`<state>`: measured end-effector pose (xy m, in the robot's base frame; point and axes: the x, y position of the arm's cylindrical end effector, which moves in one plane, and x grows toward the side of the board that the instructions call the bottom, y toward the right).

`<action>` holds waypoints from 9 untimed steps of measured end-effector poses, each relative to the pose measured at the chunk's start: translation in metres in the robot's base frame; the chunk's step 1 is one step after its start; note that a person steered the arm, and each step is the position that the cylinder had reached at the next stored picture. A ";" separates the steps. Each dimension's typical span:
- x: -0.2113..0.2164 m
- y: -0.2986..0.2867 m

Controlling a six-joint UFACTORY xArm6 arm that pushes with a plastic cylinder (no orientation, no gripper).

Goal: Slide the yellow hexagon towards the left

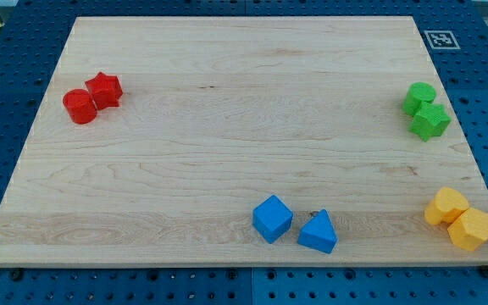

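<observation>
Two yellow blocks sit touching at the view's bottom right corner of the wooden board [227, 127]. The lower right one looks like the yellow hexagon [472, 229], right at the board's right edge. The other yellow block [445, 206] lies just up and left of it; its shape is not clear. My tip does not show in the camera view, and neither does the rod.
A blue cube [272, 219] and a blue triangular block [318, 232] lie near the bottom edge, left of the yellow pair. Two green blocks [425, 110] sit at the right edge. A red cylinder [80, 106] and red star [104, 89] sit at the left. A marker tag [440, 38] is at top right.
</observation>
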<state>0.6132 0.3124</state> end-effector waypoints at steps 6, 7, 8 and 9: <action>0.000 -0.028; 0.000 -0.035; 0.000 -0.041; 0.000 -0.041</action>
<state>0.6130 0.2711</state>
